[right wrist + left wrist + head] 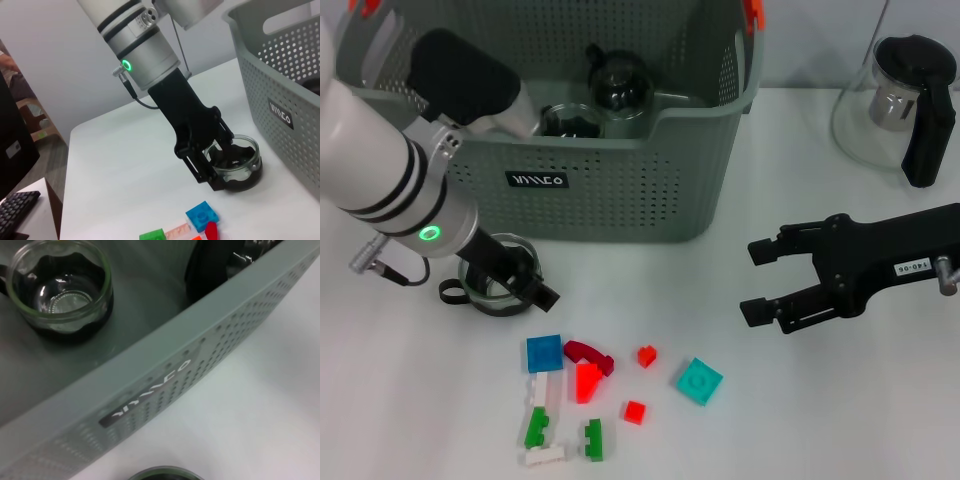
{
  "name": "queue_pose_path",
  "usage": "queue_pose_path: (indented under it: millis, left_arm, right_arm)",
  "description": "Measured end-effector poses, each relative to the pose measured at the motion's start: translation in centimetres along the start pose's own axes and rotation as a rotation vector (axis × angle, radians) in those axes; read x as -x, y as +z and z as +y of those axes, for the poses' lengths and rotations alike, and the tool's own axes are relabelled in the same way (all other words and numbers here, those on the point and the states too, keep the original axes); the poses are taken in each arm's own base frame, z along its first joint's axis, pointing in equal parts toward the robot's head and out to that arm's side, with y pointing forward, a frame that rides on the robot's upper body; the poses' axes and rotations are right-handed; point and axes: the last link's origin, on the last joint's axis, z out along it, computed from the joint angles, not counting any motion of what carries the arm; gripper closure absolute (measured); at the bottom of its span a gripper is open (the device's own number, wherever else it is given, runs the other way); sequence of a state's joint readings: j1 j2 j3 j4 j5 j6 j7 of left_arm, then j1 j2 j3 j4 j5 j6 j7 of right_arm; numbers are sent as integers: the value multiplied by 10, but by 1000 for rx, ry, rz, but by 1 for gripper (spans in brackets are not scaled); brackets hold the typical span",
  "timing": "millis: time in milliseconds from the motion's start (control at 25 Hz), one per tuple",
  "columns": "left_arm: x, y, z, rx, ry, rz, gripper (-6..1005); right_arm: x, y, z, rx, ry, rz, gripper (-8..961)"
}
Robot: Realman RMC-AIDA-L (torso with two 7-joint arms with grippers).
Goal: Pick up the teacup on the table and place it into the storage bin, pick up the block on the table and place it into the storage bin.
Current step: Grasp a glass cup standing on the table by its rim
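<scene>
The teacup (492, 292), clear glass with a black base and handle, stands on the table just in front of the storage bin (620, 190). My left gripper (508, 281) reaches down over it, open, with a finger on either side of the cup's wall; the right wrist view shows this gripper (222, 162) and teacup (242, 165) beside the bin (280, 90). The cup's rim (160, 474) just shows in the left wrist view. Several small blocks lie near the front edge, among them a blue block (544, 352) and a teal block (698, 380). My right gripper (757, 280) hovers open over the table's right side.
Inside the bin sit another glass cup (565, 120) and a dark teapot (618, 85). A glass pot with a black handle (900, 95) stands at the back right. Red, green and white small bricks (588, 380) lie among the blocks.
</scene>
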State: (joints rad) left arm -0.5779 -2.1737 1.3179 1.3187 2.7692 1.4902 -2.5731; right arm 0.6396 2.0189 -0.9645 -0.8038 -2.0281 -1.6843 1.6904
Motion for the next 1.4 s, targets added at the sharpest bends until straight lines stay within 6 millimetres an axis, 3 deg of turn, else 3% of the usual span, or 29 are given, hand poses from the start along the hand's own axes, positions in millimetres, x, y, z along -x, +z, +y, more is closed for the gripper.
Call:
queue_pose_path:
  millis: [560, 1280, 1400]
  left_arm:
    - [-2, 20, 0, -6, -20, -15, 343]
    - [0, 28, -1, -11, -31, -26, 381]
    - [0, 29, -2, -15, -33, -24, 614]
  right_arm:
    - [-1, 0, 0, 1, 2, -1, 7]
    - [-2, -2, 0, -5, 6, -5, 7]
    - [-2, -1, 0, -5, 6, -5, 7]
